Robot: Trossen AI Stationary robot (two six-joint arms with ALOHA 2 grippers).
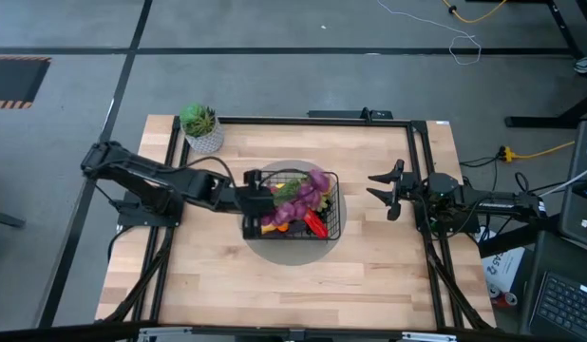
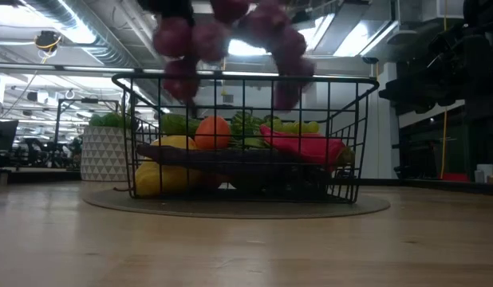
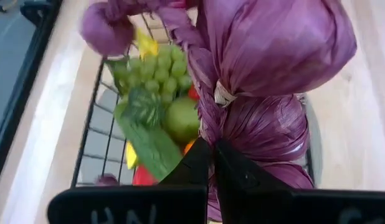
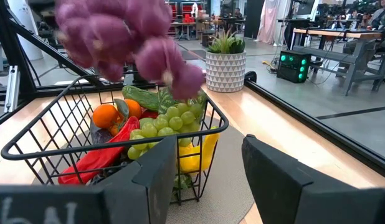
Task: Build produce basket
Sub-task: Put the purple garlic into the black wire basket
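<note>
The black wire basket (image 1: 335,220) stands on a round grey mat in the middle of the table. It holds produce: green grapes (image 4: 162,126), an orange fruit (image 4: 105,116), a red pepper (image 4: 106,151) and a yellow piece (image 2: 160,177). A bunch of purple onions (image 3: 276,53) hangs over the basket's top (image 2: 230,36), with my left gripper (image 3: 214,149) shut on it. My left gripper (image 1: 263,196) reaches in from the table's left. My right gripper (image 1: 387,193) rests open at the table's right side, and nothing is between its fingers (image 4: 208,168). My left gripper pinches the purple bunch between its two fingertips at a narrow purple strand (image 3: 209,127) among the balls. The fingers slant down from the table's left. The bunch hangs clear above the produce, its lowest balls (image 2: 285,94) at about rim height.
A potted green plant in a white pot (image 1: 200,128) stands at the far left corner of the table. Black frame rails (image 1: 419,161) run along the table's edges. Bare wood (image 1: 274,285) lies on the near side of the mat.
</note>
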